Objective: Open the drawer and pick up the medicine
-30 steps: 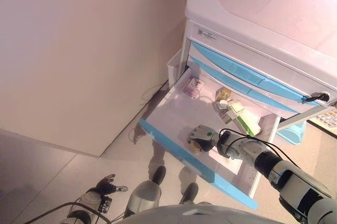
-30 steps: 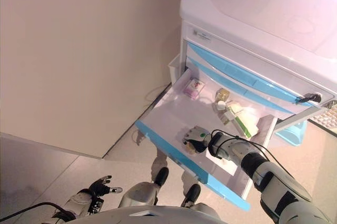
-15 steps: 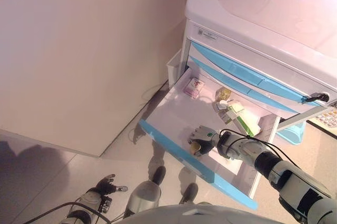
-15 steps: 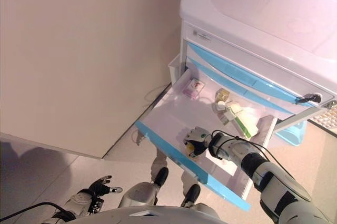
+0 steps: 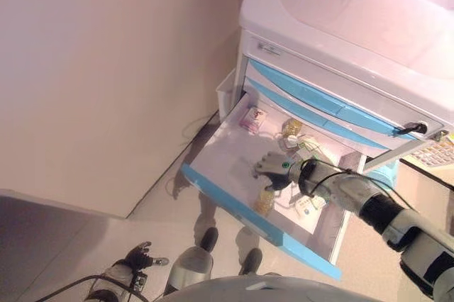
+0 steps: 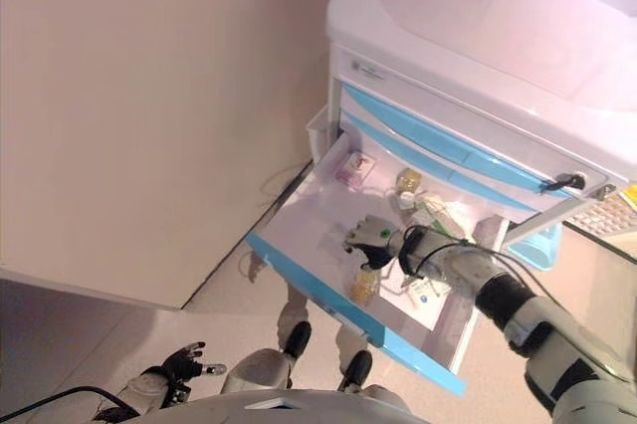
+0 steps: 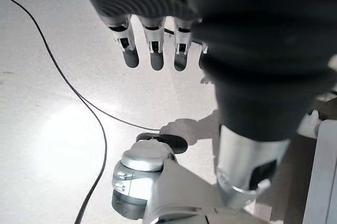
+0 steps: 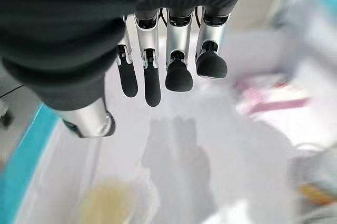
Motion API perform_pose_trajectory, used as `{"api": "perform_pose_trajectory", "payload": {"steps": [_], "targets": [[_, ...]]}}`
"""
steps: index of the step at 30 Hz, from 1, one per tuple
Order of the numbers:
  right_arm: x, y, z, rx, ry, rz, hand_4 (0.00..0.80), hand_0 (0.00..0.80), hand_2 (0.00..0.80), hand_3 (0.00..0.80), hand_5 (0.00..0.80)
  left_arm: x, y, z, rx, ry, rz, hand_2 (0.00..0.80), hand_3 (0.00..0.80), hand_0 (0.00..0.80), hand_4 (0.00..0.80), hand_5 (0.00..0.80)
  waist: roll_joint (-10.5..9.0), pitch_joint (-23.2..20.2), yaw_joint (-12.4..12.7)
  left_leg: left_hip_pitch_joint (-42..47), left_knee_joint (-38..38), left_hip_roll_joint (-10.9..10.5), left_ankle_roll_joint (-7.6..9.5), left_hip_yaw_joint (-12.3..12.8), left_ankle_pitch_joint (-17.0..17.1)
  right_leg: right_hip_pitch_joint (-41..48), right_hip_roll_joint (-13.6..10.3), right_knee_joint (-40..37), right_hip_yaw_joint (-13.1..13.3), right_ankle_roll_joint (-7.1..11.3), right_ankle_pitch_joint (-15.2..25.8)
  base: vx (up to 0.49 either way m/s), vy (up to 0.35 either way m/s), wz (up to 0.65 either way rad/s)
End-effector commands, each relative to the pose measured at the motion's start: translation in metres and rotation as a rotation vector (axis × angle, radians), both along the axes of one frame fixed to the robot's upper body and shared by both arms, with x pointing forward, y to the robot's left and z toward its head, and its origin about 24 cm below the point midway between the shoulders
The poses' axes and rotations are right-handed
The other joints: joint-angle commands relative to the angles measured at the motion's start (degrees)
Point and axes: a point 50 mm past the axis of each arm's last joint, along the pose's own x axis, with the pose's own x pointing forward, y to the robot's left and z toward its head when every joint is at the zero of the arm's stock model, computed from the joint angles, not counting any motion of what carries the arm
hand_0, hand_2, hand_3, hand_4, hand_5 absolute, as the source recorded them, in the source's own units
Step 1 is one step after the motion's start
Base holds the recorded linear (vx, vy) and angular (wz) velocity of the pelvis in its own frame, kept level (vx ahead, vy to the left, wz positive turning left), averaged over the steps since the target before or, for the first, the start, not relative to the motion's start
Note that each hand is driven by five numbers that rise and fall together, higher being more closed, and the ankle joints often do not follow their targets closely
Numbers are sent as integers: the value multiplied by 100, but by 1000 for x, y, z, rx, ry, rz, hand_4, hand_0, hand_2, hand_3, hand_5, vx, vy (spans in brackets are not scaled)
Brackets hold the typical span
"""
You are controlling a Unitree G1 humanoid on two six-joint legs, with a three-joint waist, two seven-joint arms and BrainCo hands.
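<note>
At the lower left of the left eye view our left hand (image 5: 139,255) hangs over the floor (image 5: 64,245), fingers relaxed and empty. Near the centre, the drawer (image 5: 234,206) stands pulled open from the cart (image 5: 340,25). A yellowish medicine bottle (image 5: 264,201) lies just behind the drawer's blue front; in the right wrist view it is only a pale blur. Our right hand (image 5: 273,167) hovers over the drawer floor just beyond the bottle, fingers loosely extended, holding nothing. Further back lie a pink box (image 5: 252,118), a small jar (image 5: 291,127) and what seem to be green-and-white packets (image 5: 308,147).
</note>
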Motion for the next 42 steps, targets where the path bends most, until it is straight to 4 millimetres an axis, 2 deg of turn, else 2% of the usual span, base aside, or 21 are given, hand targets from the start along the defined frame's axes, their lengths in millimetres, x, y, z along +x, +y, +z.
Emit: {"api": "perform_pose_trajectory", "payload": {"steps": [1,6,7,8,9,12,13,14,15,16,18,21,25,31,35,37,38,42], "targets": [[6,-1,45,39,73,-20,800,800,800,800,800,-5,12,1,39,31,25,0,0,0,0,0,-94,-128,-170,-60,-27,10,-102,192,-414,254,58,292,127,262,-446,53,37,-23],[6,-13,96,160,213,-75,800,800,800,800,800,-14,16,1,38,40,48,0,0,0,0,0,-122,-219,-354,56,-27,25,-81,360,-475,291,57,280,301,266,-425,41,48,-20],[6,-14,107,195,227,-78,800,800,800,800,800,-15,17,1,39,40,52,0,0,0,0,0,-123,-239,-387,77,-27,25,-75,390,-486,294,55,284,328,267,-421,28,39,-16],[6,-14,108,199,229,-79,800,800,800,800,800,-15,17,1,38,40,51,0,0,0,0,0,-122,-239,-387,81,-27,26,-74,394,-487,295,54,286,333,267,-421,37,51,-21],[5,-16,125,239,243,-67,800,800,800,800,800,-17,18,0,37,43,56,0,0,0,0,0,-121,-278,-440,108,-27,20,-67,437,-500,305,54,278,382,272,-411,37,53,-19],[7,-19,148,317,235,-55,800,800,800,800,800,-18,19,0,33,49,59,0,0,0,0,0,-116,-343,-516,166,-27,13,-59,527,-539,314,44,297,461,289,-405,43,61,-12],[8,-18,153,344,233,-55,703,703,703,703,703,-18,18,0,33,52,57,0,0,0,0,0,-120,-369,-537,181,-27,10,-53,553,-554,313,38,302,489,297,-402,50,61,-23],[9,-16,157,356,214,-49,467,467,467,467,467,-17,17,0,32,55,53,0,0,0,0,0,-121,-389,-555,200,-27,6,-49,579,-569,312,30,313,508,304,-402,43,47,-23],[9,-15,158,362,196,-39,72,72,72,72,72,-18,16,-1,30,57,53,0,0,0,0,0,-116,-404,-570,218,-27,2,-41,599,-581,310,24,324,530,308,-401,42,47,-18],[9,-14,159,371,191,-41,0,0,0,0,0,-18,14,-2,27,58,51,0,0,0,0,0,-109,-416,-580,233,-27,-4,-29,613,-592,305,20,336,555,313,-398,42,49,-13],[8,-13,157,376,182,-37,0,0,0,0,0,-18,12,-2,19,55,46,0,0,0,0,0,-91,-429,-587,266,-27,-16,-10,627,-609,311,9,349,586,321,-394,44,43,-15],[7,-9,146,368,201,-38,0,0,0,0,0,-18,7,-4,10,51,37,0,0,0,0,0,-61,-429,-569,325,-27,-41,29,629,-640,340,-9,371,606,327,-396,52,39,-9],[9,-8,121,342,210,-58,0,0,0,0,0,-16,5,-4,9,49,26,0,0,0,0,0,-29,-385,-529,357,-20,-69,60,606,-663,370,-36,377,582,332,-396,21,20,2],[14,-8,75,307,122,-117,0,0,0,0,0,-15,5,-4,16,53,35,0,0,0,0,0,40,-261,-444,299,5,-114,82,503,-656,325,-74,432,487,340,-425,-10,7,5],[13,-11,30,232,-8,-105,0,0,0,0,0,-15,3,-4,15,45,38,0,0,0,0,0,125,-129,-295,212,33,-141,96,369,-637,273,-104,488,361,336,-469,-43,5,10],[13,-12,19,208,-56,-97,0,0,0,0,0,-14,1,-4,17,42,36,0,0,0,0,0,148,-90,-239,170,43,-148,96,317,-625,256,-114,504,305,333,-487,-53,-8,14],[14,-12,7,170,-88,-83,0,0,0,0,0,-12,1,-4,18,37,29,0,0,0,0,0,169,-39,-159,114,53,-156,96,264,-608,227,-124,523,238,325,-502,-82,-23,27],[14,-14,-15,99,-130,-69,0,0,0,0,0,-4,4,-1,24,12,17,0,0,0,0,0,211,117,-12,-40,50,-182,87,107,-537,151,-137,544,66,311,-528,-103,-52,29]]}}
